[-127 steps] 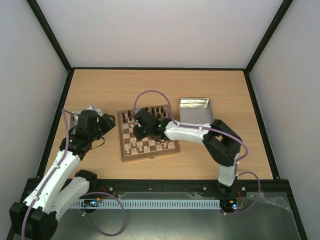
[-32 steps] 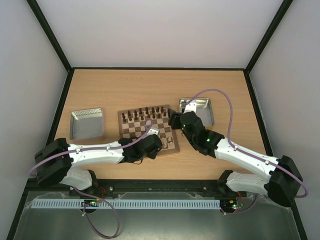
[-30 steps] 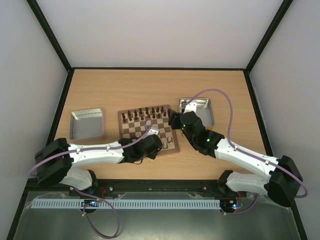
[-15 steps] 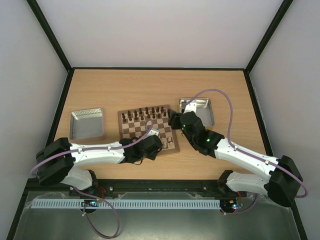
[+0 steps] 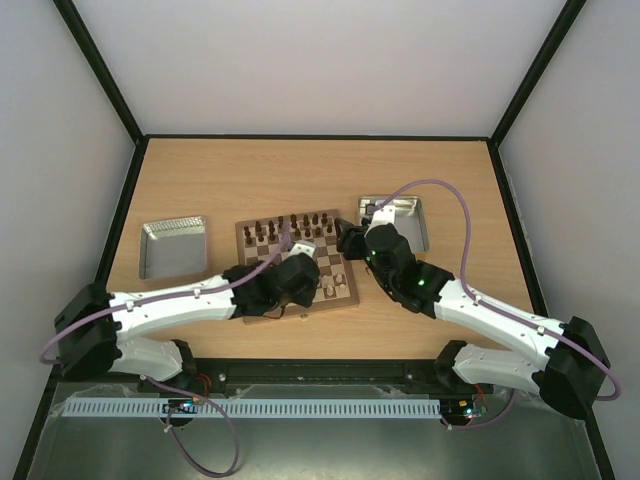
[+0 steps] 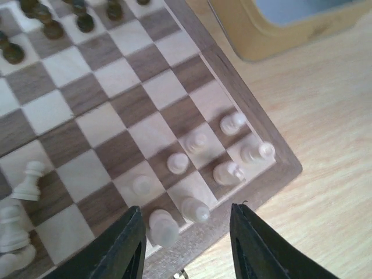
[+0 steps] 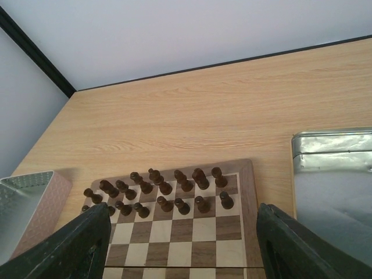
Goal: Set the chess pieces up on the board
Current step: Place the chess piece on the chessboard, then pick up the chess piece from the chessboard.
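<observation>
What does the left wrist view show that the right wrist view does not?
Only the left wrist view shows the pale chess pieces, standing near the near right corner of the board. Only the right wrist view shows the left tin and the far stretch of the table up to the wall. Both show the board, the dark chessmen along its far side, and part of the right tin.

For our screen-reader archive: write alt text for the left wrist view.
The left tool, its fingers apart and holding nothing, hangs above a corner of the board where pale chess pieces cluster. Farther across the board stand dark chessmen, and a metal tin sits just past the board's edge.
</observation>
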Controlling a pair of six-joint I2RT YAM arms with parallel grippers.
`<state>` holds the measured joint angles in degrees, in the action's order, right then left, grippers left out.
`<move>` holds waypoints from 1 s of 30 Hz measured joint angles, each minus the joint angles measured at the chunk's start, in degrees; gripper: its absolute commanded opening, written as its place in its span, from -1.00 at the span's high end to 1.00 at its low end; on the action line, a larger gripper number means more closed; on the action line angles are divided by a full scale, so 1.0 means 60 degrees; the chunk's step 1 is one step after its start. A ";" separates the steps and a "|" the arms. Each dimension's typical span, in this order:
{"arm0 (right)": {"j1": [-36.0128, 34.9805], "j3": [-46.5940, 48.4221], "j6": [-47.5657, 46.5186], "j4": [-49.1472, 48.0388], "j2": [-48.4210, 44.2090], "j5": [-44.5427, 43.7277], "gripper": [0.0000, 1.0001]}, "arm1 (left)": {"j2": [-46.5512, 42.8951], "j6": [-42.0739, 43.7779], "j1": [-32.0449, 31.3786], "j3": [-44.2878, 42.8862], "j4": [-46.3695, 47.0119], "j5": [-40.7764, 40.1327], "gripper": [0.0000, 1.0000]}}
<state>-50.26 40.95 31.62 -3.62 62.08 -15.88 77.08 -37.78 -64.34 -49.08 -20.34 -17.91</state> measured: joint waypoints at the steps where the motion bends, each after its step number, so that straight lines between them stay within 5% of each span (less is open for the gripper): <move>1: 0.0000 0.0004 0.0022 0.0007 0.0000 0.0047 -0.35 | -0.0146 -0.0044 0.0149 -0.0029 -0.0058 0.0098 0.08; 7: 0.0000 0.0000 0.0160 0.0022 0.0004 0.0255 -0.34 | -0.0546 0.0022 0.1825 -0.0044 -0.0532 0.0903 0.07; 14: 0.0000 0.0000 0.0331 0.0018 0.0146 0.0546 -0.33 | -0.0208 0.0543 0.3486 -0.0026 -0.1013 0.1923 0.35; 30: 0.0000 0.0000 0.0506 0.0007 0.0459 0.0918 -0.33 | 0.1829 0.1158 0.4044 -0.0306 -0.1803 0.2568 0.42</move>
<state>-50.26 40.95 34.65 -3.57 64.84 -10.37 88.05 -30.83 -40.07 -50.92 -31.16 -2.50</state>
